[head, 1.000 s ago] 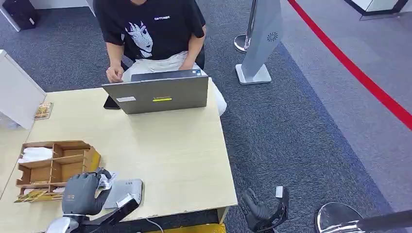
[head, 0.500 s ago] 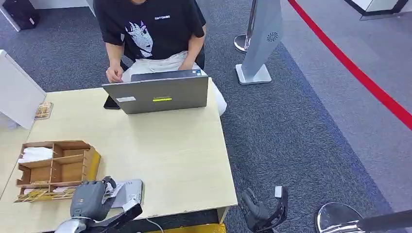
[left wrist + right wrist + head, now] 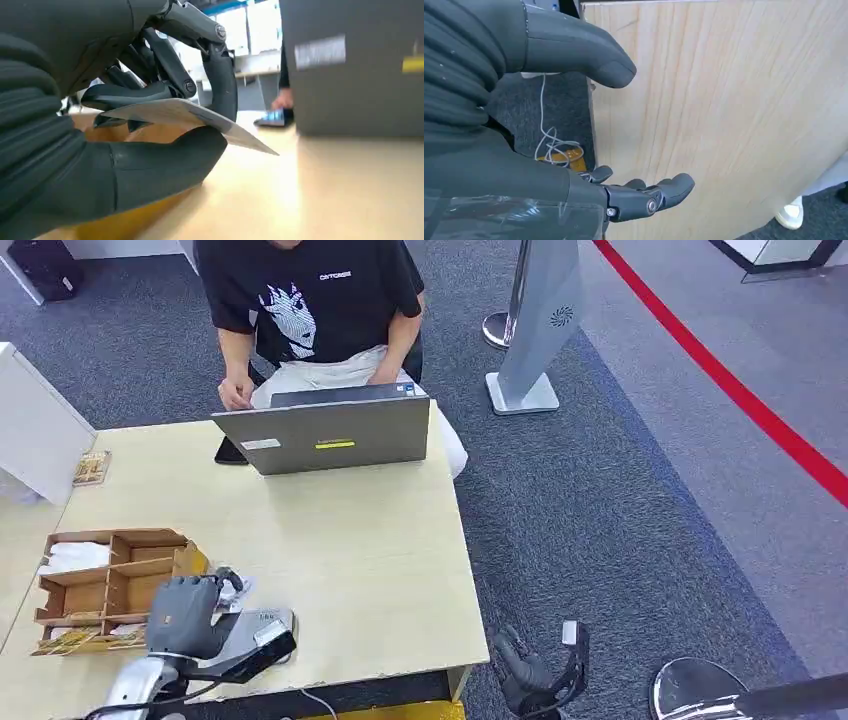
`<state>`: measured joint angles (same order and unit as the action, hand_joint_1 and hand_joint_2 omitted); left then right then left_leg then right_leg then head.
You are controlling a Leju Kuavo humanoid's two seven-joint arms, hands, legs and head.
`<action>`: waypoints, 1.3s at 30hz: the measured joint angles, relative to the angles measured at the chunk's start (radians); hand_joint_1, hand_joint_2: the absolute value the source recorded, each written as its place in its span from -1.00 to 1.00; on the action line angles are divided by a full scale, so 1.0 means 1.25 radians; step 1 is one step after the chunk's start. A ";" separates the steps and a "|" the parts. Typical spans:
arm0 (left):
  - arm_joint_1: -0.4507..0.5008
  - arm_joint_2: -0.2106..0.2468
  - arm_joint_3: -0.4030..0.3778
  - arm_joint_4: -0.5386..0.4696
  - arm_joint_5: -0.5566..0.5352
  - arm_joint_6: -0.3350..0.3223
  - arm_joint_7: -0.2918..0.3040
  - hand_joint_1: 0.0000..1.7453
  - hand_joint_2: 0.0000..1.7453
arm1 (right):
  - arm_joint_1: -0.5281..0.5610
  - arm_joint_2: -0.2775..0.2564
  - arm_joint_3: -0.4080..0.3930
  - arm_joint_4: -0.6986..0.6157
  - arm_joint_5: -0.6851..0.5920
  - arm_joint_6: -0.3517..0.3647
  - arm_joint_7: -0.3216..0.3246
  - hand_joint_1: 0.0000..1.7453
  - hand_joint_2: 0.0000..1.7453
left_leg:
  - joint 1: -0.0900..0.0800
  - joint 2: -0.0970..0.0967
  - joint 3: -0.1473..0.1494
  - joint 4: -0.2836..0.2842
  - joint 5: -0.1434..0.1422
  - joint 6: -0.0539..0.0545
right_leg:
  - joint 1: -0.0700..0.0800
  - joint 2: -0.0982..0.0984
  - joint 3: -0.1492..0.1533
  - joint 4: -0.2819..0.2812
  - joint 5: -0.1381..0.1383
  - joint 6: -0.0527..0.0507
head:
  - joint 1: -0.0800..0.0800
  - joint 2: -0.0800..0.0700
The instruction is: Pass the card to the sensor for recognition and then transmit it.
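Observation:
My left hand (image 3: pixel 183 614) hovers over the front left of the desk, between the wooden organizer (image 3: pixel 110 585) and the grey sensor pad (image 3: pixel 256 632). It pinches a thin pale card (image 3: pixel 195 118) between thumb and fingers, flat and slightly tilted; the card (image 3: pixel 232 590) pokes out past the fingers. The sensor pad lies just right of the hand, partly under the wrist. My right hand (image 3: pixel 528 676) hangs beside the desk's front right corner, fingers (image 3: pixel 649 196) apart and holding nothing.
A person sits behind the grey laptop (image 3: pixel 325 435) at the desk's far edge, a phone (image 3: pixel 228 453) beside it. The light wooden desk (image 3: pixel 380 560) has bare room in the middle. A stanchion base (image 3: pixel 695 688) and a sign stand (image 3: pixel 535 330) stand on the carpet.
My left hand has risen and moved a little right and away from me with the card, now nearer the organizer's corner. The right hand has barely moved.

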<state>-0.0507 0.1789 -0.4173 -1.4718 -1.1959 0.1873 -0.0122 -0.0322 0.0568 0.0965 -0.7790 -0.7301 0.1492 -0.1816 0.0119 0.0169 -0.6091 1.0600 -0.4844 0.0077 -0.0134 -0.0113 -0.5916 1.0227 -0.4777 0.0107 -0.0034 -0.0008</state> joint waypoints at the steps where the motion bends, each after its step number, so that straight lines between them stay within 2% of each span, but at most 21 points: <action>1: -0.010 0.000 0.000 -0.008 -0.001 -0.002 0.000 1.00 1.00 | 0.000 0.000 0.001 0.001 0.000 0.000 0.000 -1.00 1.00 | 0.000 0.000 0.000 0.000 0.000 0.000 | 0.000 0.000 0.000 0.000 0.000 0.000 | 0.000 0.000; 4: -0.039 -0.001 0.000 -0.028 -0.013 0.021 -0.007 1.00 1.00 | -0.001 0.001 0.002 0.005 0.004 0.000 -0.001 -1.00 1.00 | 0.000 0.000 0.000 0.000 0.000 0.000 | 0.000 0.000 -0.001 0.000 0.000 0.000 | 0.000 0.000; 7: -0.100 0.002 0.000 -0.059 -0.017 0.021 -0.005 1.00 1.00 | -0.003 0.002 0.002 0.008 0.005 0.001 -0.003 -1.00 1.00 | 0.000 -0.002 -0.001 0.000 0.001 0.000 | 0.000 -0.002 -0.001 0.000 0.000 0.000 | 0.000 0.000; 8: -0.125 0.003 0.000 -0.064 -0.015 0.016 0.005 1.00 1.00 | -0.005 0.003 0.003 0.009 0.005 0.003 -0.004 -1.00 1.00 | 0.000 -0.002 -0.001 0.000 0.001 0.000 | 0.000 -0.002 -0.001 0.000 0.000 0.000 | 0.000 0.000; 11: -0.224 0.010 0.002 -0.067 0.030 -0.042 0.037 1.00 1.00 | -0.013 0.005 0.007 0.020 0.006 0.015 -0.008 -1.00 1.00 | 0.000 -0.002 -0.001 0.000 0.002 0.000 | 0.000 -0.002 -0.001 0.000 0.001 0.000 | 0.000 0.000; 14: -0.286 0.034 0.011 -0.064 0.048 -0.063 0.043 1.00 1.00 | -0.005 0.005 0.013 0.028 0.017 0.032 -0.031 -1.00 1.00 | 0.000 0.000 0.000 0.000 0.002 0.000 | 0.000 0.000 0.000 0.001 0.001 0.000 | 0.000 0.000; 25: -0.333 0.098 0.055 -0.014 0.069 -0.064 0.077 1.00 1.00 | 0.016 -0.002 0.049 0.041 -0.007 0.040 -0.048 -1.00 1.00 | 0.000 0.001 0.000 0.000 0.002 0.000 | 0.000 0.001 -0.001 0.000 0.001 0.000 | 0.000 0.000; 26: -0.333 0.102 0.060 -0.008 0.071 -0.063 0.078 0.62 1.00 | 0.016 -0.003 0.051 0.042 -0.012 0.040 -0.048 -1.00 1.00 | 0.000 0.001 0.000 0.000 0.002 0.000 | 0.000 0.001 -0.001 0.000 0.001 0.000 | -0.001 0.000; 27: -0.332 0.106 0.064 -0.002 0.073 -0.062 0.079 -0.48 1.00 | 0.016 -0.004 0.054 0.042 -0.013 0.040 -0.048 -1.00 1.00 | 0.000 0.001 0.000 0.000 0.002 0.000 | 0.000 0.001 -0.001 0.000 0.001 0.000 | 0.000 0.000; 28: -0.330 0.108 0.069 0.003 0.076 -0.060 0.081 -0.88 1.00 | 0.016 -0.005 0.056 0.042 -0.014 0.040 -0.048 -1.00 1.00 | 0.000 0.001 0.000 0.000 0.002 0.000 | 0.000 0.001 -0.001 0.000 0.001 -0.001 | 0.000 0.000; 30: -0.322 0.112 0.078 0.011 0.083 -0.053 0.084 -0.88 1.00 | 0.017 -0.006 0.062 0.042 -0.016 0.039 -0.048 -1.00 1.00 | 0.000 0.001 0.000 0.000 0.002 0.000 | 0.000 0.001 -0.001 0.001 0.002 -0.001 | -0.001 0.000; 31: -0.314 0.114 0.083 0.015 0.086 -0.047 0.084 -1.00 1.00 | 0.017 -0.007 0.065 0.042 -0.017 0.038 -0.048 -1.00 1.00 | 0.000 0.001 0.000 0.000 0.002 0.000 | 0.000 0.001 -0.001 0.001 0.002 -0.001 | 0.000 0.000; 34: -0.295 0.115 0.093 0.022 0.094 -0.032 0.084 -1.00 1.00 | 0.017 -0.009 0.070 0.042 -0.026 0.036 -0.048 -1.00 1.00 | 0.000 0.001 -0.001 0.000 0.002 0.000 | 0.000 0.000 -0.001 0.001 0.001 -0.001 | 0.000 0.000; 39: -0.238 0.115 0.113 0.017 0.111 0.023 0.046 -1.00 1.00 | 0.019 -0.012 0.076 0.042 -0.043 0.027 -0.050 -1.00 1.00 | 0.000 0.001 -0.001 0.000 0.002 0.000 | 0.000 0.001 -0.001 0.000 0.001 -0.001 | 0.000 0.000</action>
<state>-0.3481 0.3231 -0.2762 -1.4508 -1.0570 0.2162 0.0447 -0.0086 0.0420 0.1915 -0.7263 -0.7842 0.1824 -0.2445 0.0120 0.0182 -0.6100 1.0594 -0.4821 0.0077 -0.0133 -0.0098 -0.5931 1.0231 -0.4760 0.0100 -0.0038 -0.0008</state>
